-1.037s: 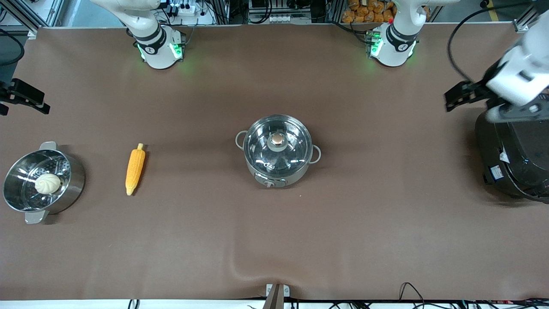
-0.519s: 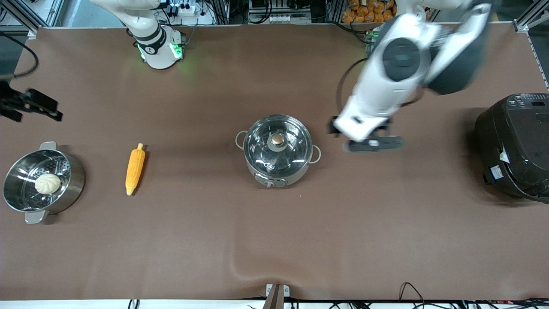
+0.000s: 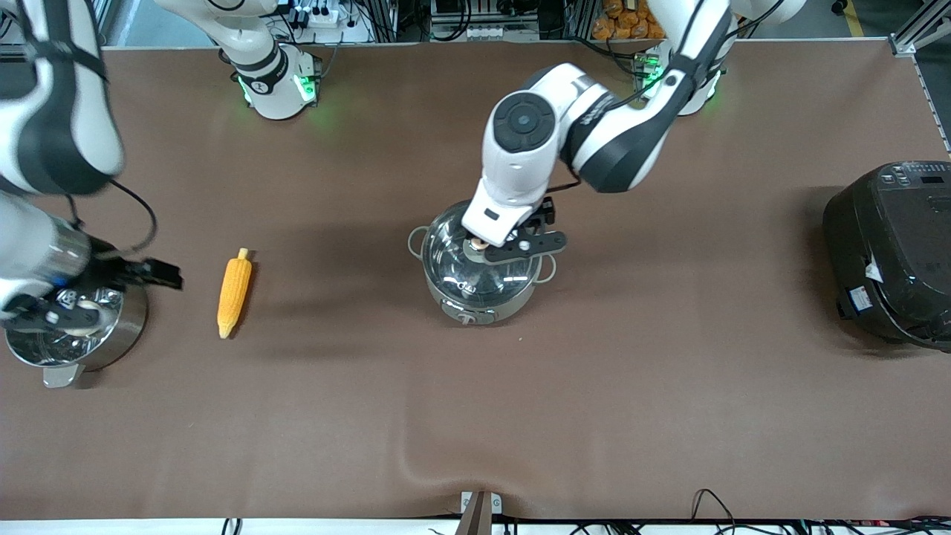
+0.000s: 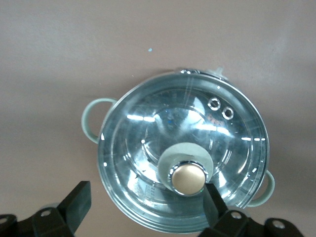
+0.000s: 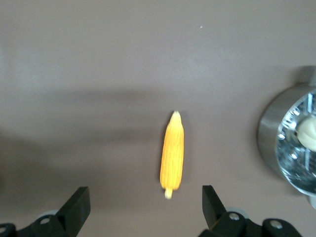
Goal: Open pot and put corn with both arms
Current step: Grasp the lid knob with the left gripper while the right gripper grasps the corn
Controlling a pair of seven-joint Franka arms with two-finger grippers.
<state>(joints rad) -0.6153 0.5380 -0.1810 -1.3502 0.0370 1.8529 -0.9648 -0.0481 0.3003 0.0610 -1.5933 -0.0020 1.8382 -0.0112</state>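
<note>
The steel pot (image 3: 475, 297) stands mid-table with its glass lid (image 3: 457, 271) on; the copper knob (image 3: 476, 243) shows beside my left hand. My left gripper (image 3: 499, 245) hangs open just above the lid. In the left wrist view the knob (image 4: 187, 178) lies close to one finger (image 4: 211, 200), and the gripper (image 4: 145, 200) is empty. The corn (image 3: 234, 292) lies on the table toward the right arm's end. My right gripper (image 3: 160, 275) is open and empty over the table between the steamer pot and the corn. The corn (image 5: 172, 155) shows ahead of its fingers (image 5: 79, 202).
A steel steamer pot (image 3: 111, 334) stands at the right arm's end; a white bun (image 5: 308, 133) lies in it. A large black rice cooker (image 3: 891, 253) stands at the left arm's end. A wrinkle in the brown mat (image 3: 416, 461) lies near the front edge.
My left arm has swung from over the rice cooker to over the pot's lid. My right arm has moved in from the table's end to beside the corn.
</note>
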